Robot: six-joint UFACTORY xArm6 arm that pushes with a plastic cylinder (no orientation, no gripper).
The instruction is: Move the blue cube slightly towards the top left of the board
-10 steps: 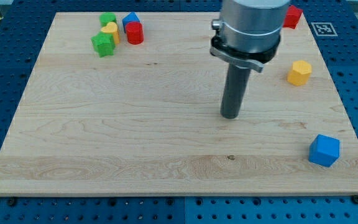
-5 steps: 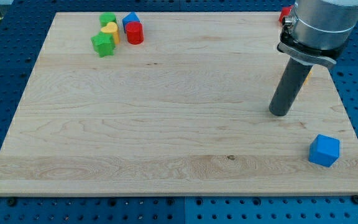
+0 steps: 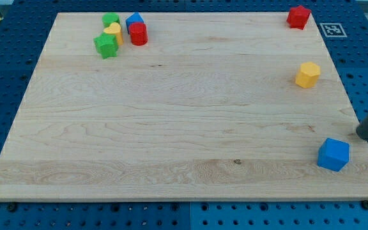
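The blue cube (image 3: 333, 154) sits near the board's bottom right corner. My tip (image 3: 365, 135) is at the view's right edge, just above and to the right of the blue cube, a small gap apart from it. Only the lower part of the dark rod shows; the rest runs out of the view's right side.
A yellow hexagonal block (image 3: 308, 75) lies on the right, a red block (image 3: 298, 16) at the top right corner. At the top left, a cluster: two green blocks (image 3: 106, 45), a yellow block (image 3: 113, 30), a blue block (image 3: 133, 20), a red cylinder (image 3: 138, 34). The wooden board (image 3: 171, 115) rests on a blue pegboard.
My tip has moved from the board's middle to the right and downward, ending beside the blue cube at the right edge. No block has moved.
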